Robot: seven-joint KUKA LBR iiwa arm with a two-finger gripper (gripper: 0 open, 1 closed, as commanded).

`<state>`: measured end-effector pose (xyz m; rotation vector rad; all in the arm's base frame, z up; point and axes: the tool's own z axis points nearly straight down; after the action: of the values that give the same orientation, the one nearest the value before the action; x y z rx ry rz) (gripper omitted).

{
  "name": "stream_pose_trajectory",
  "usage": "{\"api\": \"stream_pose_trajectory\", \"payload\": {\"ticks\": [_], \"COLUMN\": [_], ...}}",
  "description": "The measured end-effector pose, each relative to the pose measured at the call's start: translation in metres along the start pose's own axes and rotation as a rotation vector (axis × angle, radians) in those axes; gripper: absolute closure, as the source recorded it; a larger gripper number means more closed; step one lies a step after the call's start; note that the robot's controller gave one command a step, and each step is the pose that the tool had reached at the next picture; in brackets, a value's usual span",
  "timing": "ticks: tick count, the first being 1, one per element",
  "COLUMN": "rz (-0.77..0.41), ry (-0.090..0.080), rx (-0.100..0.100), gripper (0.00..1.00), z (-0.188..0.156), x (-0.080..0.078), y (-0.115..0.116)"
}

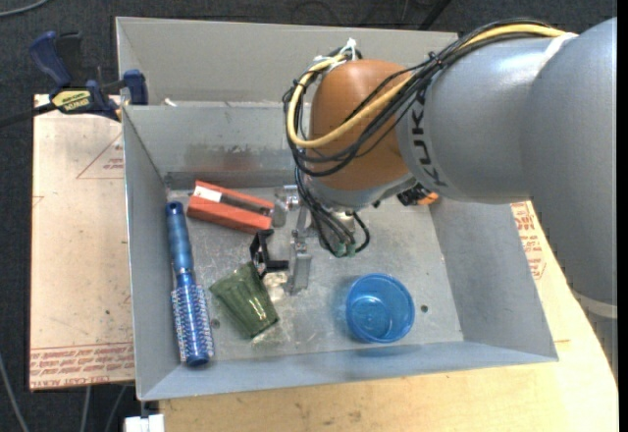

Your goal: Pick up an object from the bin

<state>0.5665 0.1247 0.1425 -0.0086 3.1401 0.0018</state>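
My gripper (297, 263) hangs low over the middle of the bin floor, under the orange wrist cover. A small black thing (262, 253) lies right at its left side; whether they touch I cannot tell. Just below and left of it rests a crumpled dark green piece (243, 304). An orange-red oblong box (230, 207) lies up and to the left, close to the back wall. A round blue cup (379, 308) sits to the lower right of the gripper.
A blue hairbrush (186, 295) lies along the left wall, bristle head toward the front. The arm and its cables cover the bin's right back part. Bare floor shows at the right between the blue cup and the wall.
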Motion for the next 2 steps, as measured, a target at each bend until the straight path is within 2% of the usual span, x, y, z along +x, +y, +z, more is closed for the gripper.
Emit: {"api": "stream_pose_trajectory", "payload": {"ticks": [1, 2], "rz": [-0.196, -0.126], "ry": [-0.004, -0.022], "rx": [-0.001, -0.005], "gripper": [0.0, 0.0], "z": [0.021, 0.047], "x": [-0.002, -0.034], "y": [0.001, -0.003]}}
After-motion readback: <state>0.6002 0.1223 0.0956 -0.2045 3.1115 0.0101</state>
